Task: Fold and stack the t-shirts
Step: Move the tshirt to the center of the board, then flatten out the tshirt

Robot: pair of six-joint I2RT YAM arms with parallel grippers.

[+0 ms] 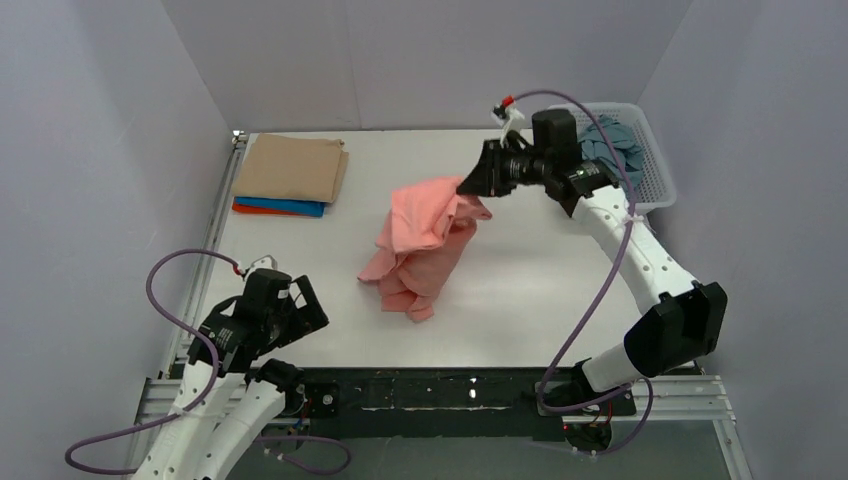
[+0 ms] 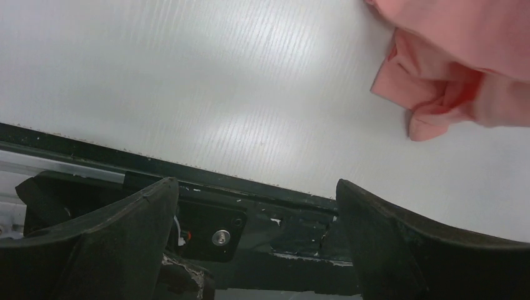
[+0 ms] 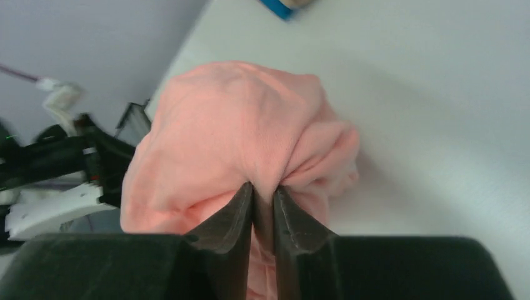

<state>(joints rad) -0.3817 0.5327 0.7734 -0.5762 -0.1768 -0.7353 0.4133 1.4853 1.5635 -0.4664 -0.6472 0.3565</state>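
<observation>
A crumpled salmon-pink t-shirt (image 1: 425, 240) lies mid-table, its upper end lifted. My right gripper (image 1: 470, 187) is shut on a fold of that shirt's top edge; in the right wrist view cloth (image 3: 237, 125) is pinched in the narrow gap between the jaws (image 3: 263, 187). At the back left a folded tan t-shirt (image 1: 290, 167) tops a stack, with a bright blue one (image 1: 290, 205) and an orange-red edge (image 1: 250, 209) under it. My left gripper (image 1: 312, 305) hangs open near the front left edge, empty (image 2: 256, 184), with the pink shirt's lower end (image 2: 450, 69) well beyond it.
A white mesh basket (image 1: 655, 170) stands at the back right corner with a dusty grey-blue t-shirt (image 1: 612, 145) bundled inside. White walls close in the table on three sides. A black rail (image 1: 420, 385) runs along the near edge.
</observation>
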